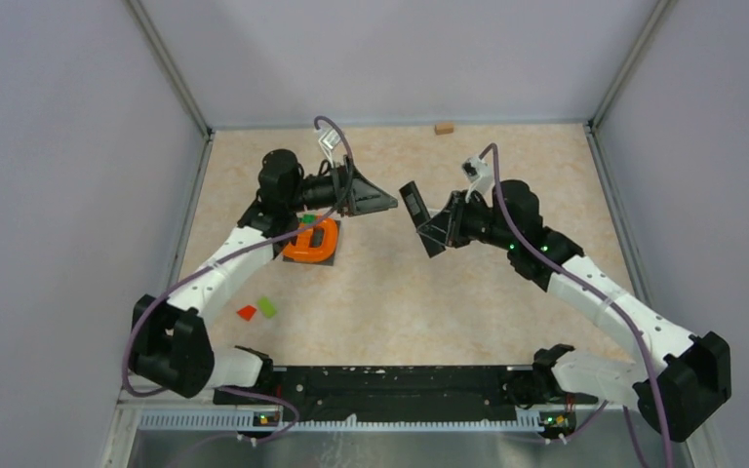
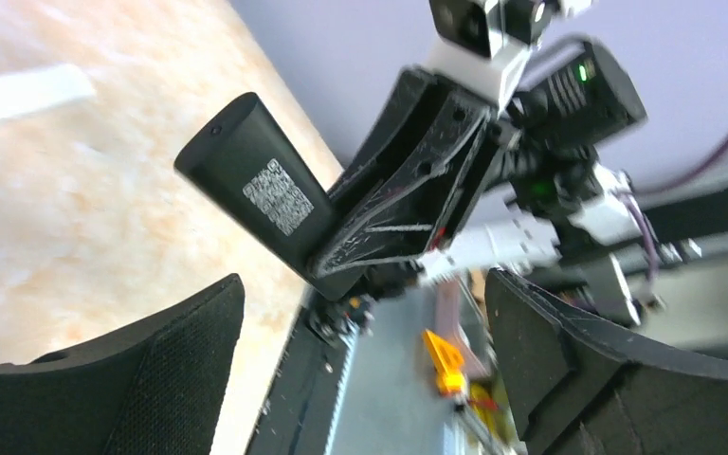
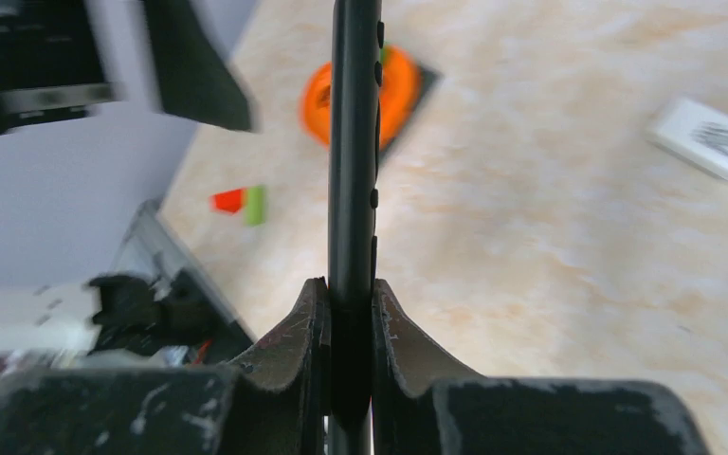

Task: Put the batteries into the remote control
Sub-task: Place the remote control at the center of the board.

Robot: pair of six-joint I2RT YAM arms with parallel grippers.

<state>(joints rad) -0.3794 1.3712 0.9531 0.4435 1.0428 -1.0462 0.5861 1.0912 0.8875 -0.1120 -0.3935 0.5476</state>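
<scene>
The black remote control is held off the table, gripped by its lower end in my right gripper, which is shut on it. In the right wrist view the remote control stands edge-on, clamped at my right gripper. My left gripper hangs just left of it, open and empty. From the left wrist, the remote control shows its labelled back beyond my left gripper. No batteries show in any view.
An orange holder lies on a dark mat under the left arm, with something green at its top edge. Red and green blocks lie at the near left. A white labelled piece lies on the table. A small wooden block sits by the back wall.
</scene>
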